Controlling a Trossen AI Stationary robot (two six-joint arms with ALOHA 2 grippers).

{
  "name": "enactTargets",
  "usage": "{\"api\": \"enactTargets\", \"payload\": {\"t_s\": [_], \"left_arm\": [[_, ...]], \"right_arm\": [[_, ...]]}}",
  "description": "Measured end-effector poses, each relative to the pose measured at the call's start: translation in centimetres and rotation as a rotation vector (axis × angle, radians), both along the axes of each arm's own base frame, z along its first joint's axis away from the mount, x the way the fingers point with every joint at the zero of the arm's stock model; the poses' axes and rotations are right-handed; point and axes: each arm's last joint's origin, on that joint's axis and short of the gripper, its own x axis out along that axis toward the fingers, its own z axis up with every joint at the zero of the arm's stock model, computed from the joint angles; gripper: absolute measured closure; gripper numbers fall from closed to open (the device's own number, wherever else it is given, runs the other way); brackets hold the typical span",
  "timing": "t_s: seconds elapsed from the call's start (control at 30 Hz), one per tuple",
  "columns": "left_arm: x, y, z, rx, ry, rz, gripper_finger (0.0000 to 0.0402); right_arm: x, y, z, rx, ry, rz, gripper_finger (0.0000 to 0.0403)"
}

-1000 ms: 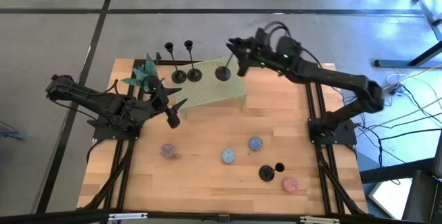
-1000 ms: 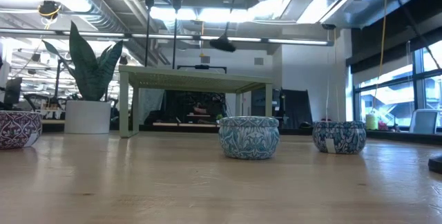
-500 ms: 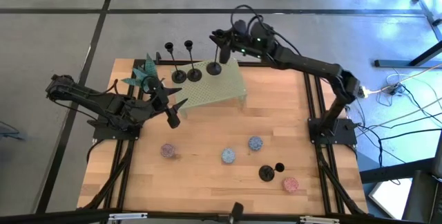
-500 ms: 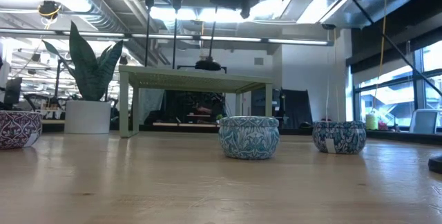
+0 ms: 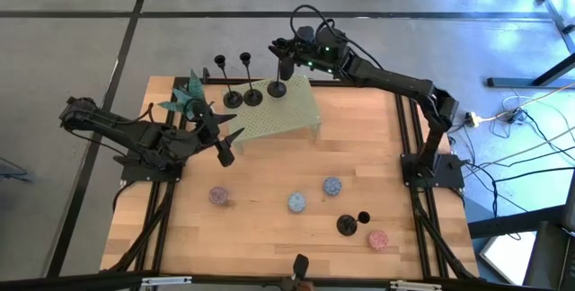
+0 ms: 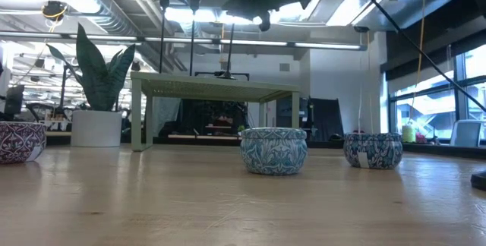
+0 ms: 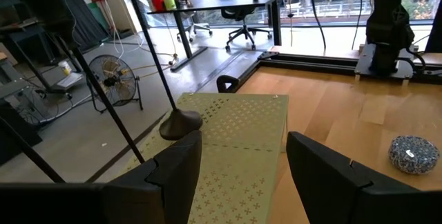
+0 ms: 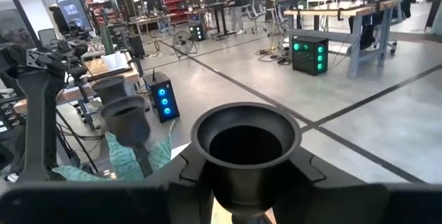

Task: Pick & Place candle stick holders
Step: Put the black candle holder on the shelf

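Two black candle stick holders [image 5: 233, 99] [image 5: 252, 97] stand by their round bases on the far left part of a green perforated stand [image 5: 292, 116]. My right gripper [image 5: 281, 54] is shut on a third holder [image 5: 278, 88] over the stand's far edge; its cup [image 8: 245, 141] fills the right wrist view. A fourth holder [image 5: 347, 224] stands on the table at the near right. My left gripper [image 5: 229, 140] is open and empty beside the stand's left end, and sees a holder base [image 7: 181, 122]. My right gripper pinches the holder's upper end just under the cup [image 8: 242, 207] between its two fingers. The fingers come roughly level from the table's right side and lie across the stem. The holder stands upright, its round base [image 6: 225, 72] on or just at the stand's top.
Several patterned candle tins [image 5: 218, 196] [image 5: 296, 203] [image 5: 332, 186] lie on the near half of the table, with a red one [image 5: 376, 238] near the fourth holder. A green potted plant [image 5: 185, 99] stands at the stand's left end.
My right gripper has carried the holder toward the table's left and far edge and down. The base, which hung clear above the stand, has come down to the stand's top beside the other two holders. The holder was tilted and has come upright.
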Motion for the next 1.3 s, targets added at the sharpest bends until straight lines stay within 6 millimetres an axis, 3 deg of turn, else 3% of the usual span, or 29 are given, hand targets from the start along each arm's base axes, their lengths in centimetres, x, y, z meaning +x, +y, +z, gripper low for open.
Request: {"api": "enactTargets", "payload": {"t_s": [0.83,1.3], "left_arm": [[0.0,0.0,0.1,-0.002,-0.007,0.000,0.0192],[0.0,0.0,0.1,-0.002,-0.007,0.000,0.0192]], "right_arm": [[0.7,-0.3,-1.2,0.024,0.010,-0.002,0.0299],[0.8,-0.4,-1.5,-0.062,0.053,0.005,0.0290]]}}
